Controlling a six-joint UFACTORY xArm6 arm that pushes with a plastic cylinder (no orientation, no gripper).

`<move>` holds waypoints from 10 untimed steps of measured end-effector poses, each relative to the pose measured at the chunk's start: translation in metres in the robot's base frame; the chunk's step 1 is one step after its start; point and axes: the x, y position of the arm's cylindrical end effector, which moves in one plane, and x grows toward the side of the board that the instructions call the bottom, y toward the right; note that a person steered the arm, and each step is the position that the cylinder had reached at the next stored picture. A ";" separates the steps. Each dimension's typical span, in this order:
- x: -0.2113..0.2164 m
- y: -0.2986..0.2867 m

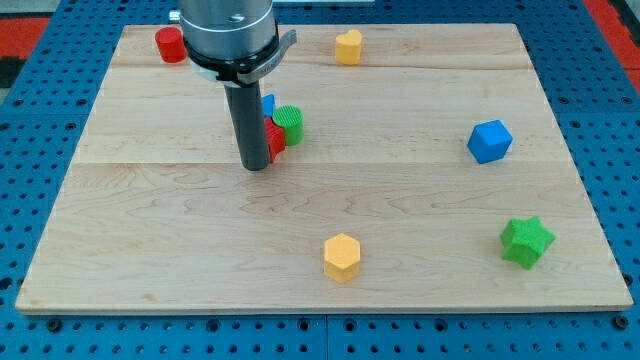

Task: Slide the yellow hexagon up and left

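The yellow hexagon (341,257) lies near the view's bottom, a little right of centre, on the wooden board (150,220). My tip (255,166) rests on the board up and to the left of it, well apart from it. The tip stands just left of a tight cluster: a red block (275,138), a green round block (290,123) and a blue block (267,104) partly hidden behind the rod.
A red cylinder (170,44) sits at the top left. A yellow heart-like block (348,46) sits at the top centre. A blue cube (489,141) lies at the right. A green star (526,241) lies at the bottom right.
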 end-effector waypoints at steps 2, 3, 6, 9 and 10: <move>0.047 0.100; 0.088 0.123; 0.129 0.100; 0.130 0.067; 0.157 0.067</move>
